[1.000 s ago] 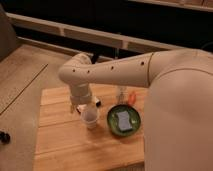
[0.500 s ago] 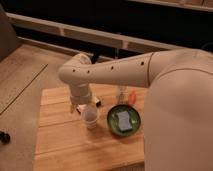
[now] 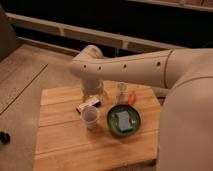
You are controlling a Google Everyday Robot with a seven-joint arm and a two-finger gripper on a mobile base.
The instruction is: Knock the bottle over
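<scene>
The bottle (image 3: 121, 92), slender and clear, stands upright near the far edge of the wooden table (image 3: 65, 145). My arm reaches in from the right, and its gripper (image 3: 92, 98) hangs down over the table to the left of the bottle, about a hand's width away and apart from it. A wider translucent whitish cup (image 3: 90, 117) stands upright just in front of the gripper.
A green bowl (image 3: 112, 127) holding a grey-blue sponge (image 3: 123, 120) sits in front of the bottle. A small orange object (image 3: 132, 98) lies right of the bottle. A dark and white flat item (image 3: 88, 105) lies below the gripper. A ledge runs behind the table.
</scene>
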